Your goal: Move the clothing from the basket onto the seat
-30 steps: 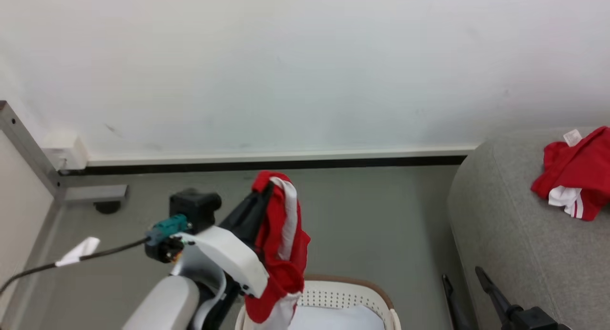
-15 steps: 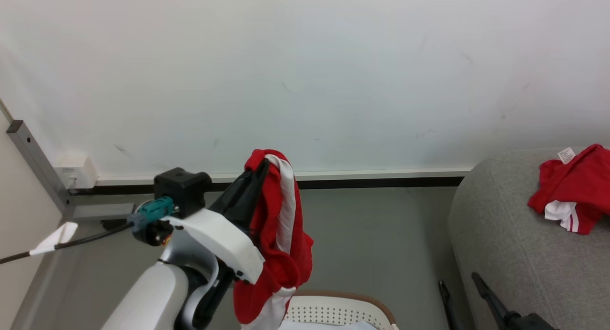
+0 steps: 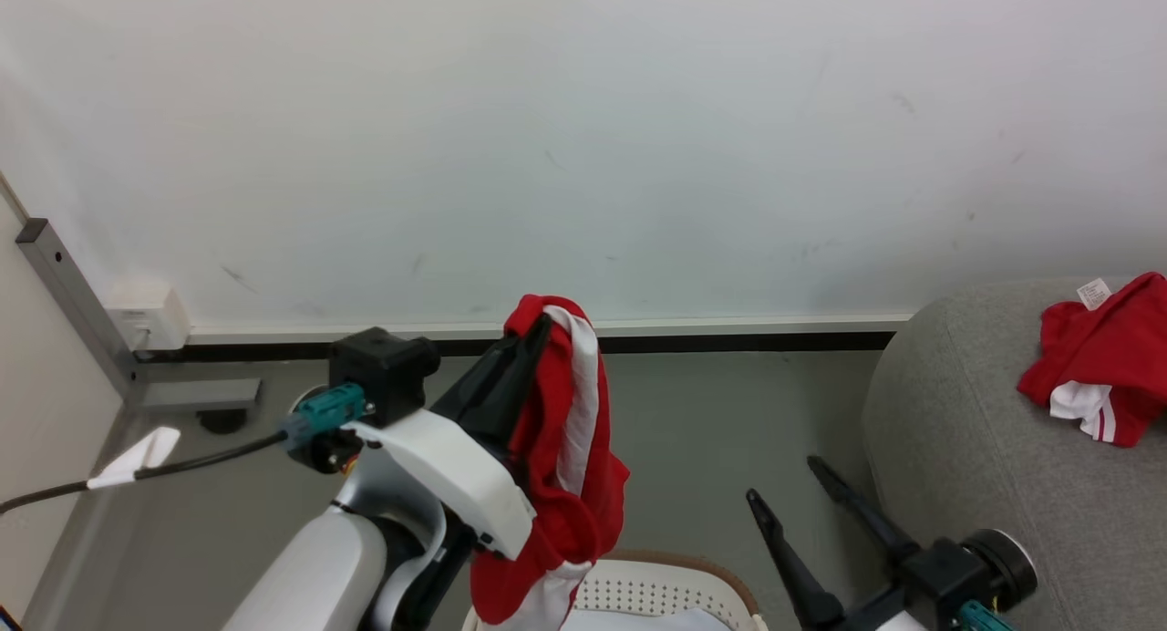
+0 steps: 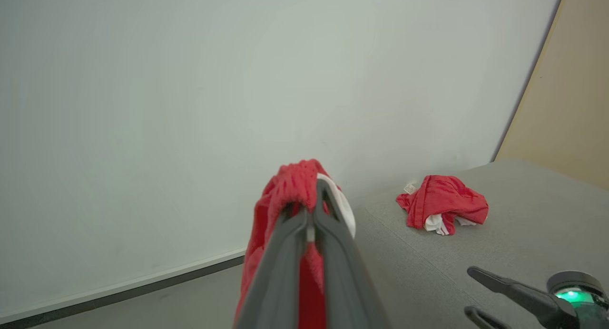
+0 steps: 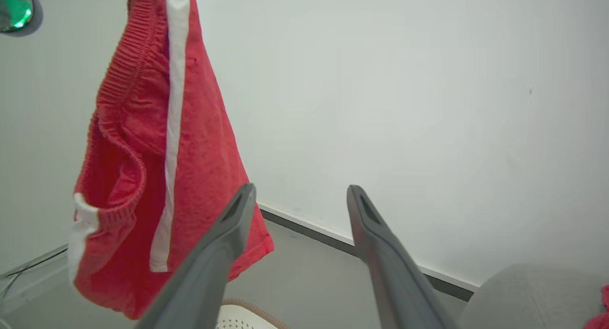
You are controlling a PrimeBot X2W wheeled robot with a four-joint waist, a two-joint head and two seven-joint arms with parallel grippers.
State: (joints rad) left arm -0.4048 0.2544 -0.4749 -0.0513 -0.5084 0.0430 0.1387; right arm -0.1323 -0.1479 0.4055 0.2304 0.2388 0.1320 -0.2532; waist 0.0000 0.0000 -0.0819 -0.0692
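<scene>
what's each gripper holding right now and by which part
The left gripper holds a red garment, fingers pinching its ribbed band beside the white stripe. The right gripper is open, empty.

A pale, faintly scuffed wall (image 3: 583, 139) takes up the upper part of the head view. Along its foot runs a white skirting strip (image 3: 729, 324) with a black band (image 3: 729, 342) just beneath it, and below that lies a plain grey-green floor (image 3: 693, 430). At the left a grey metal post (image 3: 73, 303) slants down the wall, with a small white box (image 3: 146, 314) mounted just beside it. A short grey bar (image 3: 196, 394) runs from the post's base along the floor, with a dark round foot (image 3: 222, 420) under it. A beige panel (image 3: 36, 430) stands left of the post. In the left wrist view, another beige surface (image 4: 566, 105) meets the wall at the right.
</scene>
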